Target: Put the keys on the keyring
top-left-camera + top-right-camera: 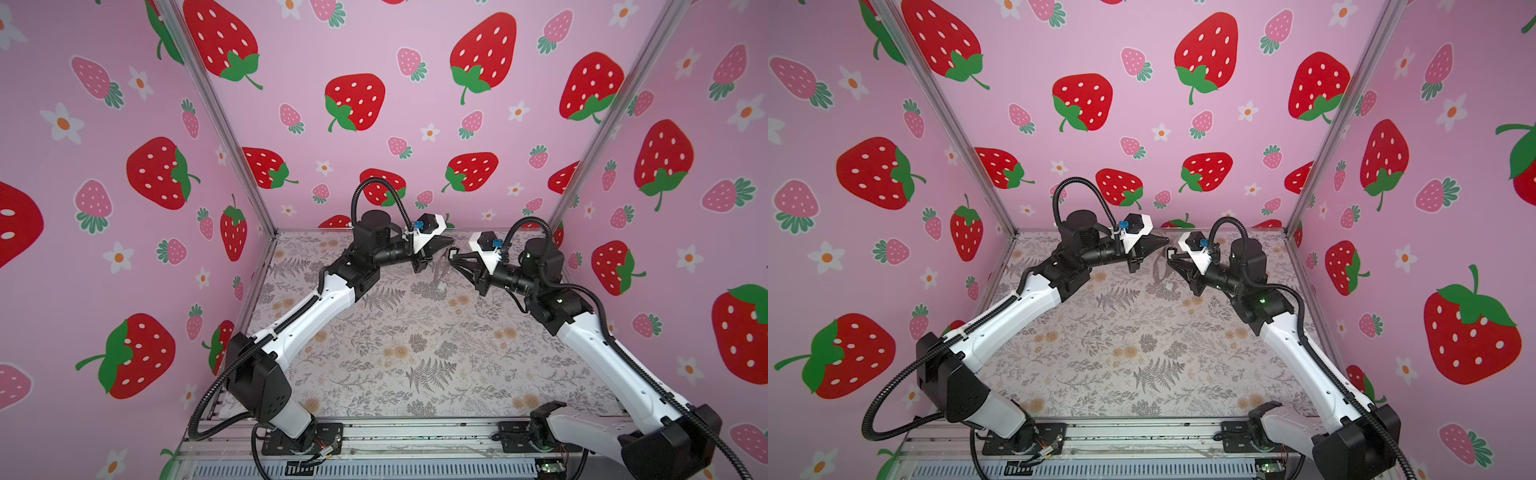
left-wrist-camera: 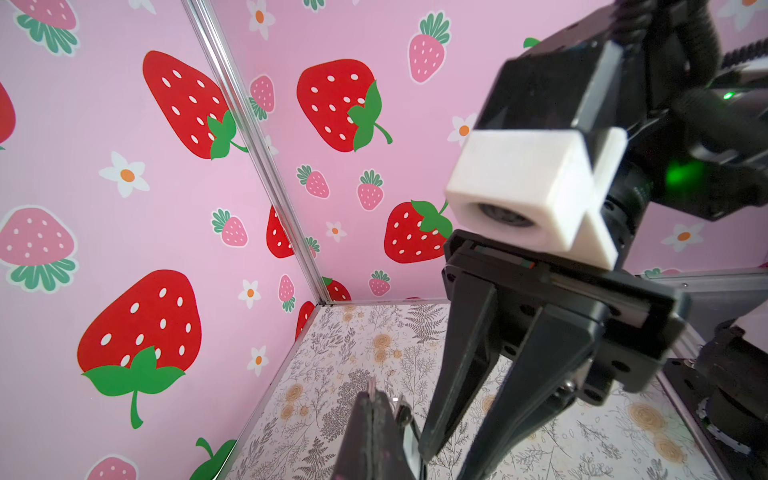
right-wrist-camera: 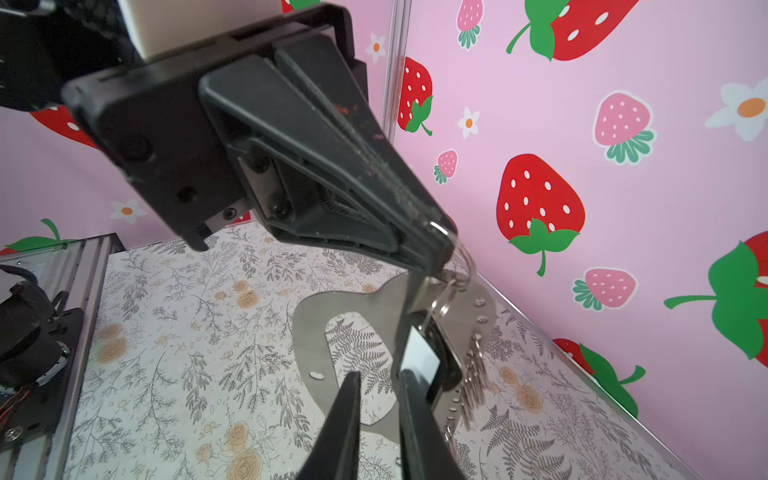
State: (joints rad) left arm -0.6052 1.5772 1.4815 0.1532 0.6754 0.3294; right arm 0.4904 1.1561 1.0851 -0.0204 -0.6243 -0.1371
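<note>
The flat grey-mauve, crescent-shaped metal keyring (image 3: 316,328) hangs upright in the air over the floral-printed table (image 3: 187,353), near the back of the cell with its pink strawberry-patterned walls (image 1: 374,62). The black left gripper (image 3: 438,249) has its jaws pressed together on the top end of the keyring, where a silver loop shows at the fingertips, so the plate dangles straight below that claw. The row of small silver rings (image 3: 473,374) runs down the plate's outer edge. The black right gripper (image 3: 380,374) faces the plate from just beside it, its jaws slightly spread and part of the plate visible between them. A small black-rimmed key tag (image 3: 422,359) with a pale face hangs against the plate, right at one right fingertip (image 3: 415,399). The face is too blurred to read. In both top views the keyring (image 1: 439,270) (image 1: 1160,270) hangs below the meeting claws.
</note>
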